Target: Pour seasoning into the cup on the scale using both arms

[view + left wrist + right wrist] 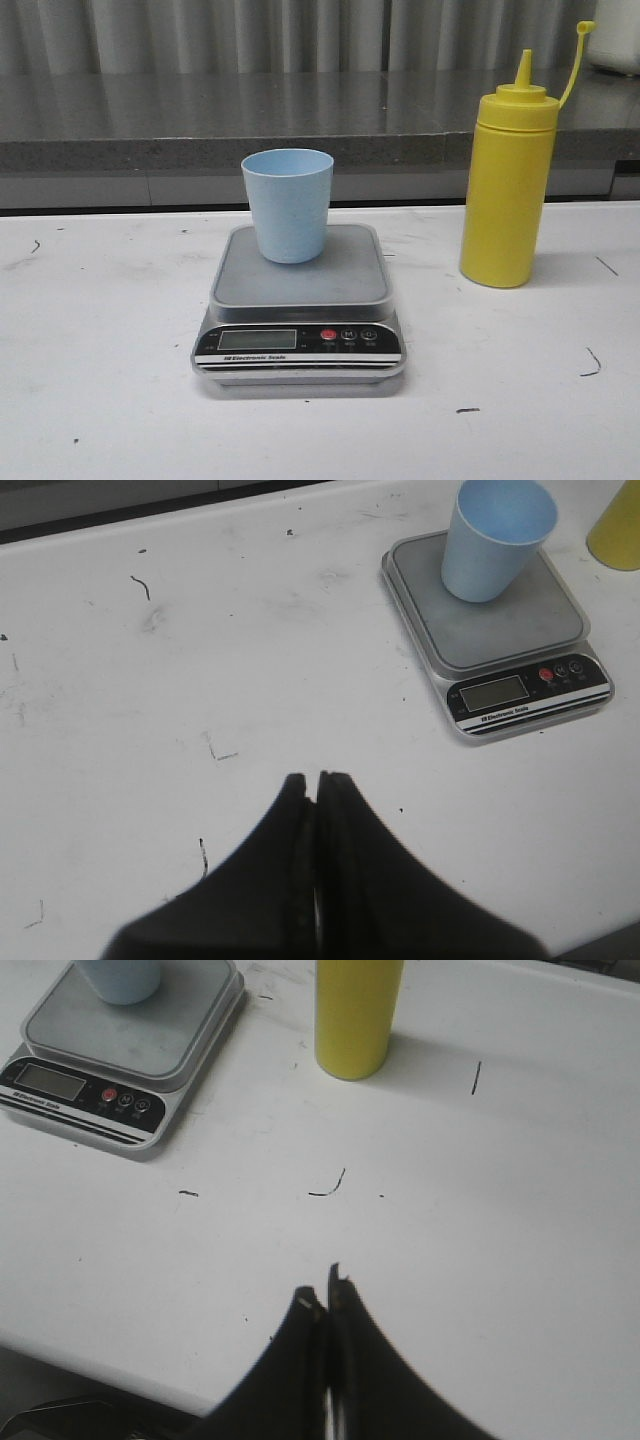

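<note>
The light blue cup (288, 204) stands upright on the grey platform of the scale (300, 300) at the table's middle. To its right the tall yellow seasoning bottle (507, 185) stands on the table, nozzle uncapped, its cap hanging on a thin tether. Neither arm shows in the front view. In the left wrist view my left gripper (313, 780) is shut and empty, well short of the scale (520, 640) and cup (495, 540). In the right wrist view my right gripper (325, 1285) is shut on nothing, a good way from the bottle (355, 1015) and scale (110, 1070).
A white table (100, 350) with small dark scuff marks carries everything. A grey stone ledge (200, 120) runs behind it, with a corrugated wall above. The table's near edge (90, 1355) shows in the right wrist view, close to my fingers.
</note>
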